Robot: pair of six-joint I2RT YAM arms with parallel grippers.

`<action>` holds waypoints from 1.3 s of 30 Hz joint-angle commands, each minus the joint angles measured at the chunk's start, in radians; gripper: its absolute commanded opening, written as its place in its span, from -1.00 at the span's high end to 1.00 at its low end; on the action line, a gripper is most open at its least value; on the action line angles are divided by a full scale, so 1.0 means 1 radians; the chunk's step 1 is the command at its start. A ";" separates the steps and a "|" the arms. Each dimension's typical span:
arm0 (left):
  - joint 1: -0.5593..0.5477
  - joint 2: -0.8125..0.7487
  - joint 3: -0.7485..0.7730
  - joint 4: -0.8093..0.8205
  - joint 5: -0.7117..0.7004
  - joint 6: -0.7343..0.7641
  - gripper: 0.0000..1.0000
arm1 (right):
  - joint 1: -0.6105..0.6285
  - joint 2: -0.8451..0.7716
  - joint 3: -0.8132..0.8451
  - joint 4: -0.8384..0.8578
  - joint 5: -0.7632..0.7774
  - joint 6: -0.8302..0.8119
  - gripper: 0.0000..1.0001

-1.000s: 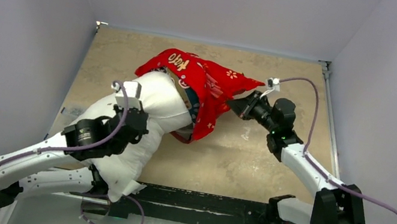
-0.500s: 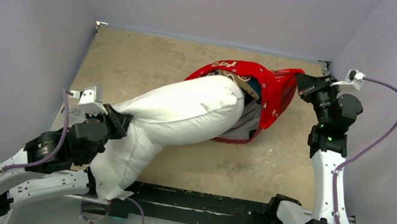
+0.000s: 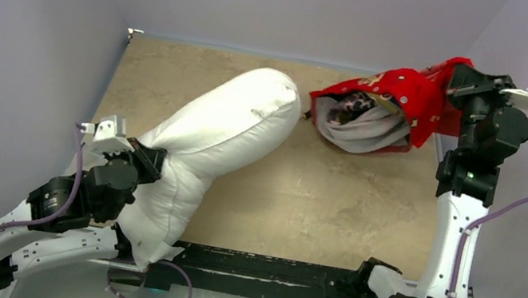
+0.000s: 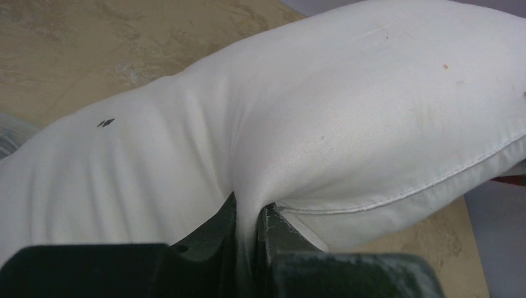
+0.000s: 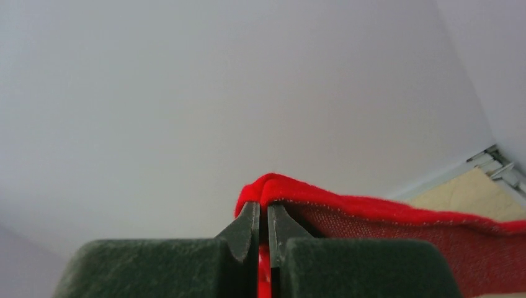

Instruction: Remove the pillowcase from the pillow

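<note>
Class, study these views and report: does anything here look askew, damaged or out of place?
The plump white pillow lies diagonally, its near end overhanging the beige table, pinched in the left gripper, with small dark specks. The red printed pillowcase dangles crumpled from the right gripper, far right.

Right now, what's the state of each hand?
Left hand: closed, pinching the pillow.
Right hand: closed, holding the pillowcase.
</note>
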 commanded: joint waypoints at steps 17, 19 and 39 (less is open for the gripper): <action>0.017 0.086 0.004 0.075 -0.091 0.097 1.00 | -0.017 -0.089 -0.331 0.135 -0.421 -0.086 -0.13; 0.017 0.129 0.030 0.139 -0.084 0.133 1.00 | -0.015 -0.110 -0.351 0.120 -0.403 -0.095 -0.49; 0.348 0.818 0.301 0.540 0.352 0.352 0.87 | 0.067 -0.370 -0.256 -0.057 -0.284 -0.219 -0.98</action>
